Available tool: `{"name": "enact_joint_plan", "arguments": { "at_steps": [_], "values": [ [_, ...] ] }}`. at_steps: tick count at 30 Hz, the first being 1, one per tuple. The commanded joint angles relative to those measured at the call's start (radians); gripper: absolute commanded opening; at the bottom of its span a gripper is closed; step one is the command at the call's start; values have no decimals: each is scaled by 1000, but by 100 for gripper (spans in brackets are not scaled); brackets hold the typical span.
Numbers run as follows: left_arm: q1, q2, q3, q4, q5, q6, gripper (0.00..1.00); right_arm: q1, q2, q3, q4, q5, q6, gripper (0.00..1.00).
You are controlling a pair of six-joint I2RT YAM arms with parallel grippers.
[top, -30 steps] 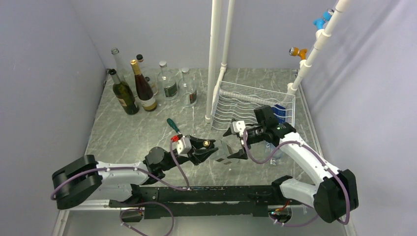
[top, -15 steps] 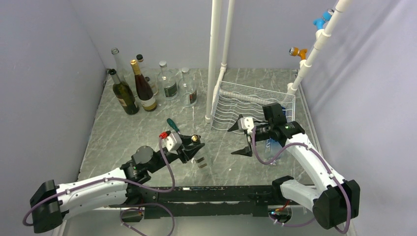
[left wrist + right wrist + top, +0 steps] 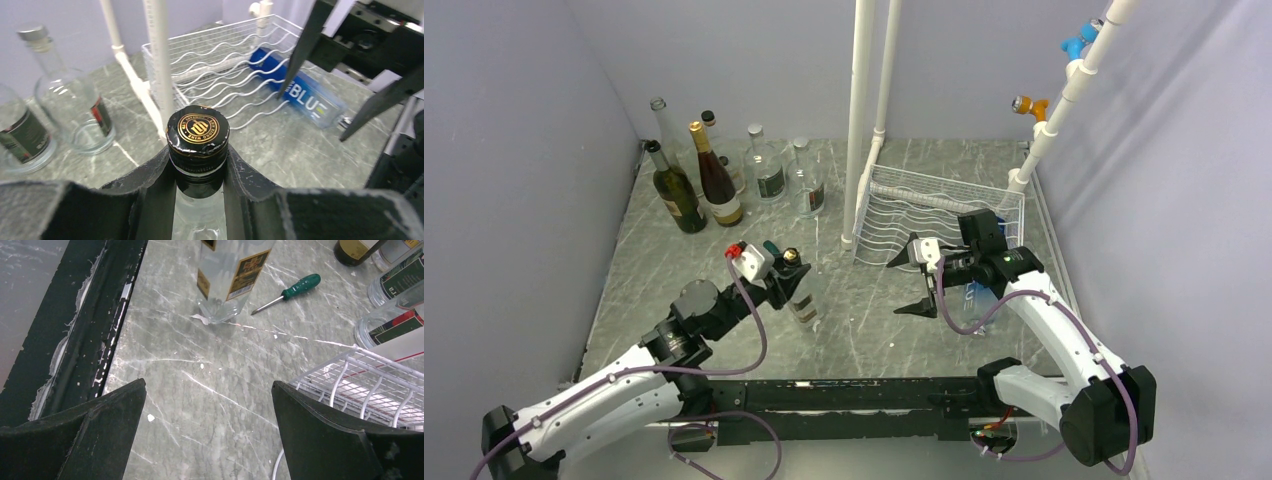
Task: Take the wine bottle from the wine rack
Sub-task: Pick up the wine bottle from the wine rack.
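1. Bottle (image 3: pixel 804 302): upright, off the rack (image 3: pixel 934 205), neck clamped between left gripper (image 3: pixel 198 159) jaws, just under the cap (image 3: pixel 198 129).
2. Right gripper (image 3: pixel 210 430): jaws wide apart, nothing between them; bottle ahead.
3. Risk, judged: smooth glass neck slips, or the tall bottle tips on release.
4. Clear glass, black-gold cap; white wavy wire rack; marbled table (image 3: pixel 200 390).

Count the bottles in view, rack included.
7 certain: six standing in the back-left group, one clear bottle mid-table, neck in the jaws of the left gripper. The blue item at the wine rack may be an eighth; can't tell.
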Motion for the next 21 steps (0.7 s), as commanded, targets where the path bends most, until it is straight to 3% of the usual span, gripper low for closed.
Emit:
{"name": "enact_joint_plan", "arguments": {
  "at_steps": [1,21],
  "values": [
    [71,-32,100,99,-15,-1,0,-4,-12,9,31,-33,-1,100],
    [448,195,245,252,69,-40,0,-4,-13,4,34,-24,-4,100]
  ]
}}
